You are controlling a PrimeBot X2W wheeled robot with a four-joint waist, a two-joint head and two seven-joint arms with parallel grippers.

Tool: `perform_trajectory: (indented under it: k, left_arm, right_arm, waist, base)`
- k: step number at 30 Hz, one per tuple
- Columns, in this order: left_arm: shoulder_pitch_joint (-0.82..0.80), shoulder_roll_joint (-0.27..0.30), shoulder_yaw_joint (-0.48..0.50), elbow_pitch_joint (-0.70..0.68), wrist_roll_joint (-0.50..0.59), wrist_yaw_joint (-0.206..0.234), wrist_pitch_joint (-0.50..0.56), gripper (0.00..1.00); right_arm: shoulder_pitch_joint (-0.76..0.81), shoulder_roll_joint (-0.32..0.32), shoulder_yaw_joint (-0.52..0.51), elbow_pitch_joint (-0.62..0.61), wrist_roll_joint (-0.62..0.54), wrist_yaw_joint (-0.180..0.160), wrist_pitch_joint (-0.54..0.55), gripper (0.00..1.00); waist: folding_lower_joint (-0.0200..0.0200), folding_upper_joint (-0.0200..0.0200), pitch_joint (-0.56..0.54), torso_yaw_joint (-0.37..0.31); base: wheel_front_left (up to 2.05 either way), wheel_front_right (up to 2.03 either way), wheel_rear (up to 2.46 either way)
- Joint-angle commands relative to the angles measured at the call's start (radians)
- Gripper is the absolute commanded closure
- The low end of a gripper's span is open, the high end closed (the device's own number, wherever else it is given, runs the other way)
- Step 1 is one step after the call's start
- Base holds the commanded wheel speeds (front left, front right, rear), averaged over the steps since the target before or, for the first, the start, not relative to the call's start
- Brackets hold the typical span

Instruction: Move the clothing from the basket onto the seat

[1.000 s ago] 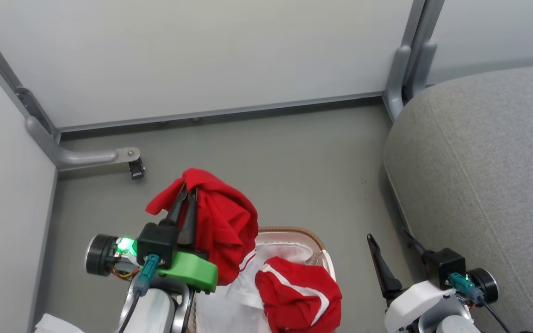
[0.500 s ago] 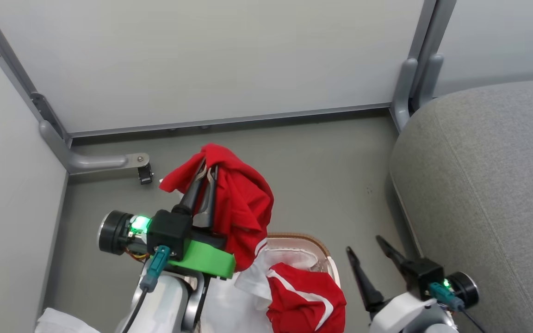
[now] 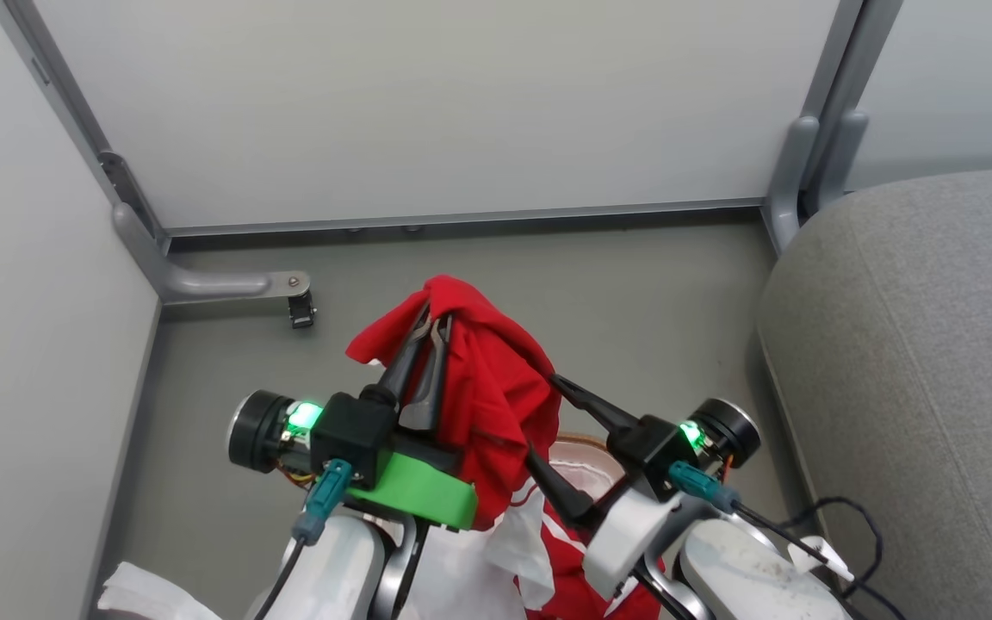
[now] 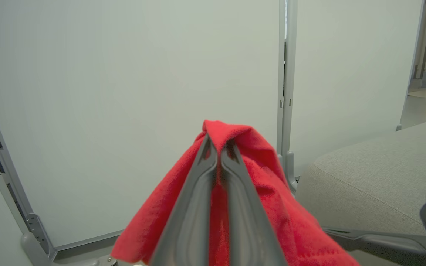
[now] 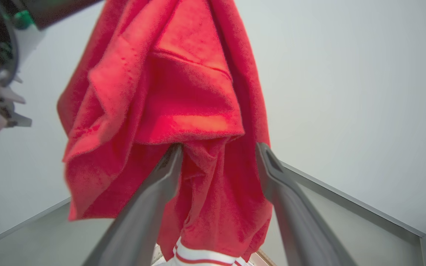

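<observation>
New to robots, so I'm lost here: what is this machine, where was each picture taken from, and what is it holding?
It is a two-armed robot. One picture looks down from its head; the others look along each wrist's dark fingers. The left gripper is shut on a soft bright red garment, held above a brown-rimmed laundry basket on the grey floor. The right gripper is open beside the hanging fabric. More red-and-white clothing lies in the basket. The large grey fabric seat is to the right.
</observation>
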Motion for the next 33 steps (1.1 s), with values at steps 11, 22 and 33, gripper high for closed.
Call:
perform_trajectory:
  k: [11, 22, 33]
  left_arm:
    - [-0.052, 0.002, -0.111, -0.015, -0.045, 0.009, -0.001, 1.00]
    - [-0.034, 0.002, -0.113, 0.002, -0.026, 0.030, -0.001, 0.69]
    - [0.011, 0.002, -0.050, 0.036, 0.033, 0.043, 0.000, 0.00]
  right_arm:
    - [-0.137, 0.027, 0.066, 0.118, 0.040, -0.001, -0.005, 0.00]
    - [-0.105, 0.028, 0.009, 0.128, 0.099, -0.001, -0.005, 1.00]
    - [-0.025, 0.028, -0.122, 0.066, 0.039, -0.001, -0.005, 1.00]
  waist:
    - [0.0001, 0.0000, 0.012, 0.090]
    - [0.0001, 0.0000, 0.017, 0.105]
    - [0.0001, 0.0000, 0.038, -0.087]
  base:
    - [0.00, 0.00, 0.00]
    - [0.00, 0.00, 0.00]
    - [0.00, 0.00, 0.00]
